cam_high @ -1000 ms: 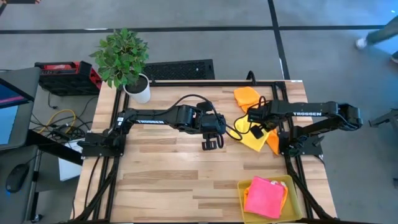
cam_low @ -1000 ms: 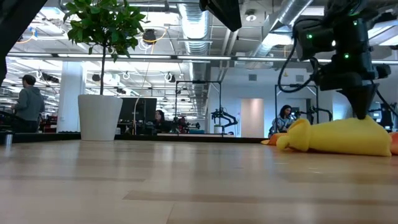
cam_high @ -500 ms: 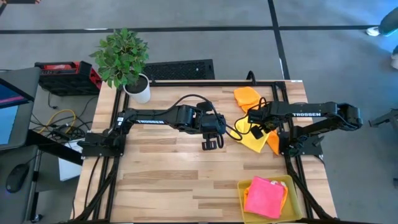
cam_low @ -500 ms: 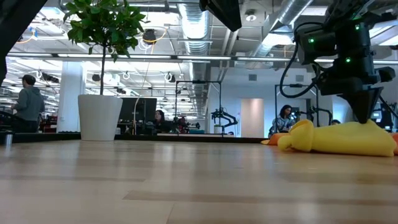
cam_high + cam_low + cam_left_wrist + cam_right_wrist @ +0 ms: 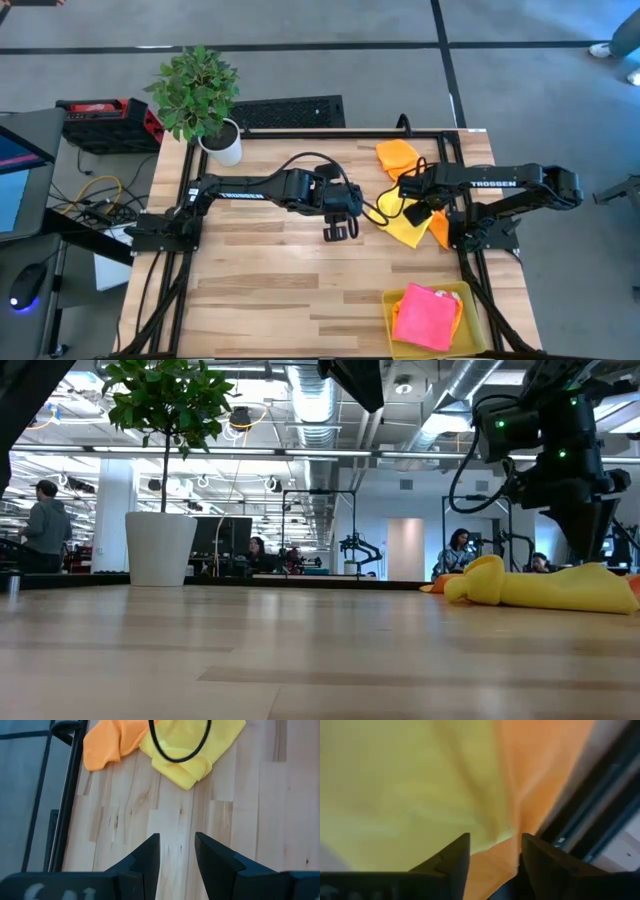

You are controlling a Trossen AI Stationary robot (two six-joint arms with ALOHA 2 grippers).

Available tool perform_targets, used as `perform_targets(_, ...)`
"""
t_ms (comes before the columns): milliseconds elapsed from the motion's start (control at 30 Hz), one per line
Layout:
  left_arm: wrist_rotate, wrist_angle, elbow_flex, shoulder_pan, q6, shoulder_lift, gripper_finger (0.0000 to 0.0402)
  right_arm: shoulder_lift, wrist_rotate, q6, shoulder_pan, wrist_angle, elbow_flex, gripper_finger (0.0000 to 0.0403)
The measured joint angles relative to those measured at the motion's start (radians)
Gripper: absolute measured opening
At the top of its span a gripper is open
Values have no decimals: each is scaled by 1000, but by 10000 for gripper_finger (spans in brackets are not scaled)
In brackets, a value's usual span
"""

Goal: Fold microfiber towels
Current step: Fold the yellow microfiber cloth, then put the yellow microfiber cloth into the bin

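A bright yellow towel (image 5: 405,228) lies crumpled at the table's right, resting partly on an orange towel (image 5: 438,230). The orange towel's other end lies behind the yellow one near the far edge. A pink towel (image 5: 428,316) sits folded in the yellow tray (image 5: 470,293) at the near right. My right gripper (image 5: 411,212) points down over the yellow towel (image 5: 395,785), open, with the orange towel (image 5: 540,780) beside it. My left gripper (image 5: 340,231) hangs open over bare wood at mid-table, left of the yellow towel (image 5: 192,750). My right gripper (image 5: 590,552) stands open from above, its fingertips right at the top of the yellow towel (image 5: 545,588), which lies bunched up on the table. Whether the tips touch the cloth I cannot tell.
A potted plant (image 5: 203,95) stands at the far left corner. A black cable (image 5: 378,212) loops over the yellow towel's left end. The black frame rail (image 5: 465,255) runs along the right edge. Bare wood fills the table's near left.
My right gripper has opened and let go of the yellow towel. The peak of cloth it held up has sunk, and the towel now lies lower and flatter on the table.
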Motion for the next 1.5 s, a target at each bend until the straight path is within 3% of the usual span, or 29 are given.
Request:
perform_targets(167,0,-38,0,0,-32,0,116,-2,-110,-146,76,0,29,228)
perform_targets(367,2,-124,0,-14,-128,-8,116,-6,-110,-156,256,-11,127,228)
perform_targets(533,-93,-192,0,-57,-203,-64,116,-9,-70,-208,401,2,212,226)
perform_targets(767,-194,-302,0,-134,-330,-107,116,2,-47,-358,609,56,220,225)
perform_targets(1000,-214,-295,-1,-223,-343,-117,116,73,-54,-412,785,70,220,225)
perform_targets(1100,-214,-295,-1,-246,-343,-116,116,132,-43,-454,830,65,219,225)
perform_targets(1300,-214,-295,-1,-255,-380,-116,116,241,108,-458,873,51,190,225)
perform_targets(1500,-215,-295,-1,-247,-397,-116,116,317,125,-473,842,91,143,225)
